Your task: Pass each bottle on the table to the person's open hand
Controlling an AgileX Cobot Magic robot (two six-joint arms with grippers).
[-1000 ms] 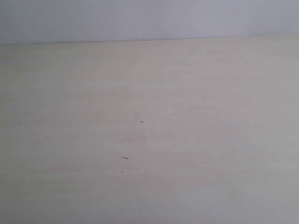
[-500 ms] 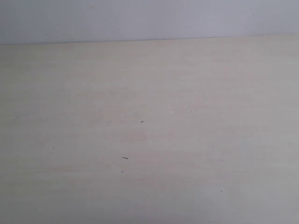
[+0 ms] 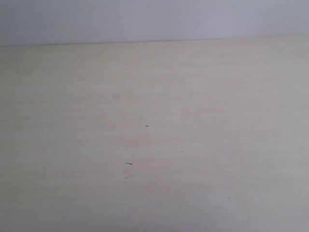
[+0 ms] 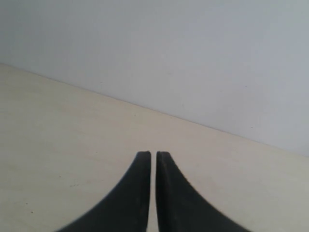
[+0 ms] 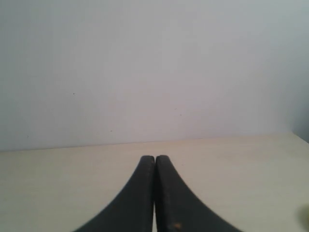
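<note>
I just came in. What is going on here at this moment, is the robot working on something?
Nothing is being handled right now. The left arm's fingers are shut with only a thin slit between them and hold nothing. The right arm's fingers are pressed together, also with nothing between them. Both hang above the pale table, facing the plain wall. No bottle and no person's hand shows in any view, so no handover is under way.
</note>
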